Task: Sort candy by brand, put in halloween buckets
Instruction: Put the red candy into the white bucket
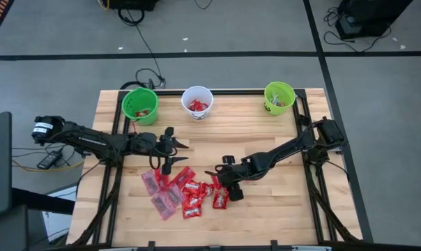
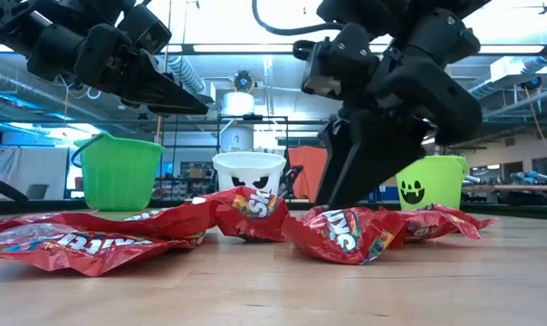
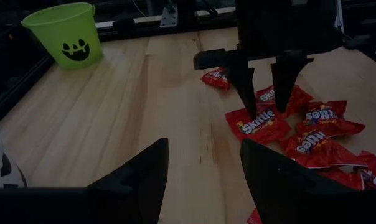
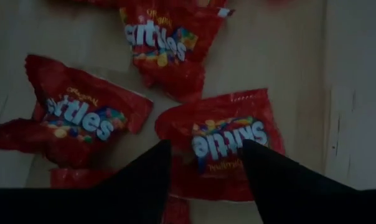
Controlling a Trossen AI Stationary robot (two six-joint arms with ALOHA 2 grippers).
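Observation:
Several red Skittles packets and flat pinkish-red packets, the candy (image 1: 182, 192), lie in a loose pile near the table's middle. My right gripper (image 4: 205, 149) points steeply down, open, one finger on each side of a red Skittles packet (image 4: 228, 140) at the pile's right edge. My left gripper (image 1: 174, 146) hangs open above the table, just beyond the pile's far side, with nothing between its fingers. Three halloween buckets stand along the far edge: a green bucket (image 1: 141, 104), a white bucket (image 1: 197, 102) and a green bucket with a dark face (image 1: 279, 97). My right gripper comes from above with its fingers (image 3: 249, 93) open over the Skittles packet (image 3: 263, 124), which lies flat on the table. Whether the fingertips touch the wrapper, I cannot tell.
Other red packets (image 4: 82, 118) lie close beside the one under my right gripper. Bare wood stretches between the pile and the buckets and to the pile's right. A black rail (image 1: 308, 118) frames the table. The left green and the white bucket hold red candy.

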